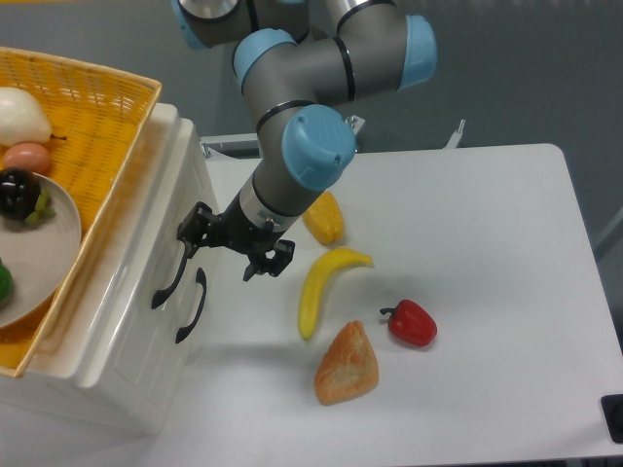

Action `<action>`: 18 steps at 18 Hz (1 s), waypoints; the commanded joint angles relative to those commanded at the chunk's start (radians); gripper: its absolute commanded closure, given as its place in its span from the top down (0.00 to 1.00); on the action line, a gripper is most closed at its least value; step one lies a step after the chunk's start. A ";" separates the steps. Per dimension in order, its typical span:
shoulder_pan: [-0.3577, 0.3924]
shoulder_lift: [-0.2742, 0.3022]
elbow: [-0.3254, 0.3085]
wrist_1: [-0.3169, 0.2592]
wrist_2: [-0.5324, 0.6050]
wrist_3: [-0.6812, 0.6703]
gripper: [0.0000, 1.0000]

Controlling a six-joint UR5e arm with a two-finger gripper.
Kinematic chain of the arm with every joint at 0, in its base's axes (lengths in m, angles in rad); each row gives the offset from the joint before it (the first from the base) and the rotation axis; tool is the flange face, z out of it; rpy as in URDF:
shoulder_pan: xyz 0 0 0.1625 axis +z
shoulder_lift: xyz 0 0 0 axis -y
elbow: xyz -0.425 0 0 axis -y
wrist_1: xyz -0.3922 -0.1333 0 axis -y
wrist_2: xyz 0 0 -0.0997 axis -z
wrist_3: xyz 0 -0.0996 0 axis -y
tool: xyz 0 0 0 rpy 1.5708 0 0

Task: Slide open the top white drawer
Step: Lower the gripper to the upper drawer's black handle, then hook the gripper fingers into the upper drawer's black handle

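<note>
Now end effector (232, 246) open, touching top white drawer (146, 243) handle

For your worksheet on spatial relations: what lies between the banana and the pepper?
Nothing: bare table separates banana from pepper in the camera view.

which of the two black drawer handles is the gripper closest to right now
The upper handle, on the top drawer. The gripper has one finger right by its top end, while the lower handle sits further down, clear of it.
</note>
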 joint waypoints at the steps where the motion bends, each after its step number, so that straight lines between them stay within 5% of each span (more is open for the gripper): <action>1: -0.008 0.000 0.000 0.000 0.000 0.000 0.89; 18: -0.018 -0.008 -0.005 0.002 0.005 -0.006 0.84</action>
